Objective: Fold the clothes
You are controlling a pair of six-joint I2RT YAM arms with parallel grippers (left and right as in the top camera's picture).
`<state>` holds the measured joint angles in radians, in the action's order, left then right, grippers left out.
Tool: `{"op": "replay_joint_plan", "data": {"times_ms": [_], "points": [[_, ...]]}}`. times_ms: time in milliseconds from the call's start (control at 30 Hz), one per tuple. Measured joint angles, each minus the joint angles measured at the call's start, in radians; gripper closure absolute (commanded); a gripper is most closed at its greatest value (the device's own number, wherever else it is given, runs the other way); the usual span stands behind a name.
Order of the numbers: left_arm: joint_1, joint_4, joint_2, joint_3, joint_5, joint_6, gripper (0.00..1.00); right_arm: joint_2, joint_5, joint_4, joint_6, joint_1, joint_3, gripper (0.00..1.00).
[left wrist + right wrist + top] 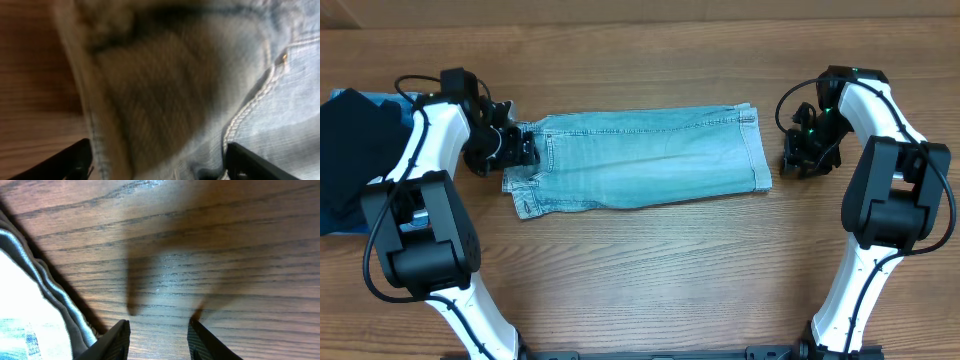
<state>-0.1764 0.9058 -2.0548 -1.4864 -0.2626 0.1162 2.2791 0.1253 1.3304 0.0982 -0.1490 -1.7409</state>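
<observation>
Overhead view: pale light-blue washed denim shorts (640,165), lying flat at the middle of the wooden tabletop (640,290), waistband toward the left hand (525,148), cuffed hems toward the right hand (798,158). Left hand at the waistband edge, fingers spread wide over the cloth, released. Right hand just beside the cuffs above bare wood, fingers parted, grasping nothing; black garment (350,130) at the far left edge.

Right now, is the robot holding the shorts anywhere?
Nothing is held. The left gripper stands wide open over the waistband end of the shorts; the right gripper is open over the wooden table beside the cuff.
</observation>
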Motion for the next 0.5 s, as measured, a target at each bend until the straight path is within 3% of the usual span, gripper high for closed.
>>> {"op": "replay_joint_plan", "data": {"times_ms": [133, 200, 233, 267, 300, 333, 500], "points": [[0.0, -0.111, 0.013, 0.101, -0.051, 0.017, 0.11, 0.0, -0.002, 0.0, 0.001, 0.0, 0.0, 0.58], [0.0, -0.121, 0.022, 0.115, -0.069, 0.018, 0.24, 0.0, -0.002, 0.001, 0.002, 0.0, 0.0, 0.58], [0.0, -0.119, 0.024, 0.119, -0.078, 0.016, 0.45, 0.0, -0.002, 0.001, 0.002, 0.0, 0.0, 0.58], [0.0, -0.113, 0.024, 0.12, -0.093, 0.017, 0.75, 0.0, -0.002, 0.001, 0.003, 0.0, 0.0, 0.58], [0.001, -0.108, 0.024, 0.125, -0.109, 0.008, 0.91, 0.0, -0.002, 0.002, 0.003, 0.0, 0.0, 0.58], [0.003, -0.101, 0.024, 0.133, -0.125, 0.01, 0.96, 0.0, -0.003, 0.005, 0.003, 0.0, 0.0, 0.58], [0.007, -0.075, 0.024, 0.142, -0.175, -0.019, 0.96, 0.0, -0.003, 0.008, 0.003, 0.0, 0.0, 0.62]]}}
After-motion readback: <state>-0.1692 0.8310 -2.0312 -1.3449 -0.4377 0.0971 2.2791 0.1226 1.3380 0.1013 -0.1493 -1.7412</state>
